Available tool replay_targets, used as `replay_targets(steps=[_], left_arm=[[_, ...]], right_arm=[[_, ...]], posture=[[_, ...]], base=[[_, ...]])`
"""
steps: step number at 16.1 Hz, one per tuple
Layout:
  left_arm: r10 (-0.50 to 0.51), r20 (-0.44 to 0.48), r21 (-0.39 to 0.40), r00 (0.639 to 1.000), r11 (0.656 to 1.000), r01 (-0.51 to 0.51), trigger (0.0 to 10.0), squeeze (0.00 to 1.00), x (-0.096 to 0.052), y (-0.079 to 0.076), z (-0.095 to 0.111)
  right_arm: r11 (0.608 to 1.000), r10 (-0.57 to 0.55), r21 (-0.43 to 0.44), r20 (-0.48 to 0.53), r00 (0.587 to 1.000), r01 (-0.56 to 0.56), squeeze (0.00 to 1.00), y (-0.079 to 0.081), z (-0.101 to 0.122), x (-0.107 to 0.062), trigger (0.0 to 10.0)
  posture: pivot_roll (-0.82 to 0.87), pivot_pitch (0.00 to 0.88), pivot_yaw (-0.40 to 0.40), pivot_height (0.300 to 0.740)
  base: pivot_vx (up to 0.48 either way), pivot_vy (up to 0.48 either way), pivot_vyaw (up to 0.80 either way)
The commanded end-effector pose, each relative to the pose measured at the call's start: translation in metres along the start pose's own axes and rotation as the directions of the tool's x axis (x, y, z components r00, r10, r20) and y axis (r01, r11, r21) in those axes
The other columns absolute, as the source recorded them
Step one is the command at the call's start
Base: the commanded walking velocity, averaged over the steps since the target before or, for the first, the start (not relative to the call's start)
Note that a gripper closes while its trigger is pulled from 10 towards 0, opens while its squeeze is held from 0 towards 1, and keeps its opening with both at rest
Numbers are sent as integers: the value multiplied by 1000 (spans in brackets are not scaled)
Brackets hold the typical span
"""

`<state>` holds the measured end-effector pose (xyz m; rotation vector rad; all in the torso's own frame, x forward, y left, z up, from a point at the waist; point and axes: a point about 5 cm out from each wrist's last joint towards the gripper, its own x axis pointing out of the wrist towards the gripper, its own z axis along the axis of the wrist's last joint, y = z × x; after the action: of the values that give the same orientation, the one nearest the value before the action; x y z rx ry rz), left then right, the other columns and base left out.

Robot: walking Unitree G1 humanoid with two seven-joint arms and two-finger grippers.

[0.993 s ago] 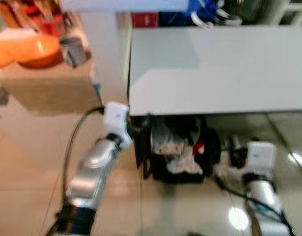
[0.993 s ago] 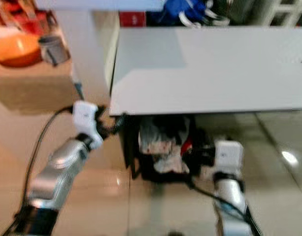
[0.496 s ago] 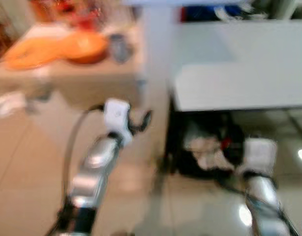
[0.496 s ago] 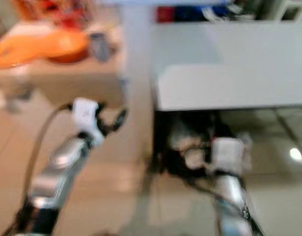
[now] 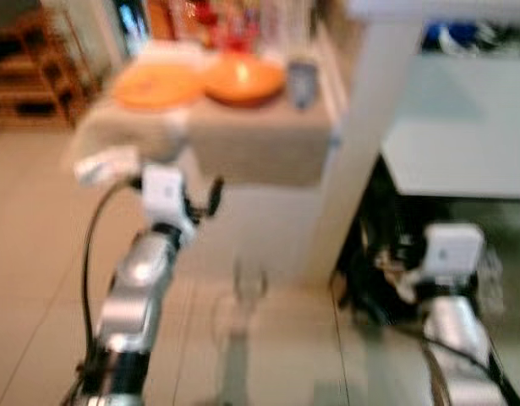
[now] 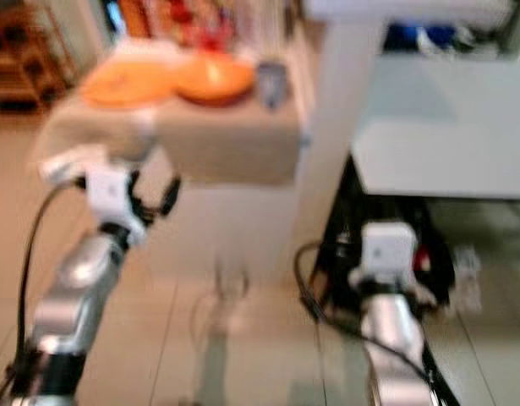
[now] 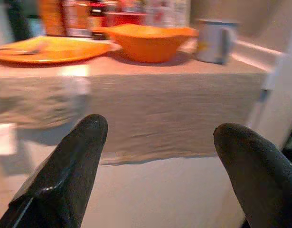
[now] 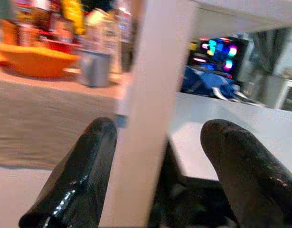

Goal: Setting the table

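Matt beige cloth (image 7: 136, 114); glossy orange bowl (image 7: 148, 42).

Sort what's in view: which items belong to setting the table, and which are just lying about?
For the job: orange plate, orange bowl, grey mug, all on the cloth-covered counter.

Lying about: white table, dark clutter beneath it, blurred bottles behind.

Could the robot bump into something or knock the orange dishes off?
Maybe. The tan cloth hangs over the counter's edge right ahead of the open left gripper; snagging it could drag the orange bowl, plate and cup off. The right gripper faces a white post it could hit.
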<state>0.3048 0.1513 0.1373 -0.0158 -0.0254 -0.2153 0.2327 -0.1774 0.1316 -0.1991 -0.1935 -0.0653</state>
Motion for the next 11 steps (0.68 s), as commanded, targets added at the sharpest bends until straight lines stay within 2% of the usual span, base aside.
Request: replay_targets(steps=[1, 5, 6, 11], left_arm=[[-37, 26, 4, 999, 999, 37, 10000, 0, 7, -13, 5], [-61, 26, 37, 998, 998, 60, 10000, 0, 8, -18, 5], [-72, 22, 34, 997, 997, 72, 10000, 0, 8, -20, 6], [-79, 29, 21, 996, 997, 78, 10000, 0, 8, -25, 7]], right_arm=[[1000, -4, -9, -1, 1000, 4, 0, -3, 0, 3, 10000], [1000, -8, -5, -40, 999, 8, 0, -7, -8, 5, 10000], [1000, -4, -5, -45, 999, 4, 0, -6, -9, 6, 10000], [1000, 11, -5, -39, 999, -11, 0, -2, -10, 9, 10000]], posture=[[-53, 0, 32, 740], [-52, 0, 32, 740], [-50, 0, 34, 740], [-47, 0, 37, 740]], base=[[0, 0, 0], [0, 0, 0], [315, 0, 0], [319, 359, 0]])
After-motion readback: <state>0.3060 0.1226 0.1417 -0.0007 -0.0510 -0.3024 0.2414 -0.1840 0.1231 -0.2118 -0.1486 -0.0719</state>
